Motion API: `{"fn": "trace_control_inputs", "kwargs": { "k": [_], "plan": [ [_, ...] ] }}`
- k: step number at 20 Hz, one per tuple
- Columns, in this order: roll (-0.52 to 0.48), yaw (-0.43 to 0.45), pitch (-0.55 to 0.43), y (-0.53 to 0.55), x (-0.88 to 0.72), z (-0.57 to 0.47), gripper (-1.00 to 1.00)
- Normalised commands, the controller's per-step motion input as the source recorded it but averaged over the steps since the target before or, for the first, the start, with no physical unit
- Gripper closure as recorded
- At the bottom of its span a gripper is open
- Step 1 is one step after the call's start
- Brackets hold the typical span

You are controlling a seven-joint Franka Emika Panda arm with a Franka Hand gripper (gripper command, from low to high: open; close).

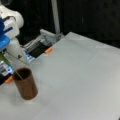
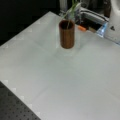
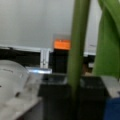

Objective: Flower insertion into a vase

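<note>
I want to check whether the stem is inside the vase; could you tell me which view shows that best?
A front view: the stem slants into the vase. Another front view shows the stem entering the rim too. The wrist view shows the stem and a leaf, no vase.

Reddish-brown vase, dark inside. Green flower stem, green leaf. Pale grey table. Orange tab. White arm, blue gripper.
</note>
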Motion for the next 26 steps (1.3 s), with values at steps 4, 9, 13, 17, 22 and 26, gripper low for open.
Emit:
{"fn": "trace_control_inputs", "kwargs": {
  "k": [4, 9, 13, 17, 22, 26],
  "plan": [
    [-0.113, 0.010, 0.538, -0.06, 0.28, 0.20, 1.00],
    [-0.125, -0.012, 0.584, -0.22, 0.43, 0.21, 1.00],
    [-0.019, -0.128, 0.501, -0.31, 0.39, 0.20, 1.00],
    [-0.006, -0.189, 0.470, -0.28, 0.28, 0.22, 1.00],
    [-0.068, -0.169, 0.474, -0.17, 0.23, 0.23, 1.00],
    [-0.166, -0.086, 0.495, -0.07, 0.22, 0.17, 1.00]
  ]
}}
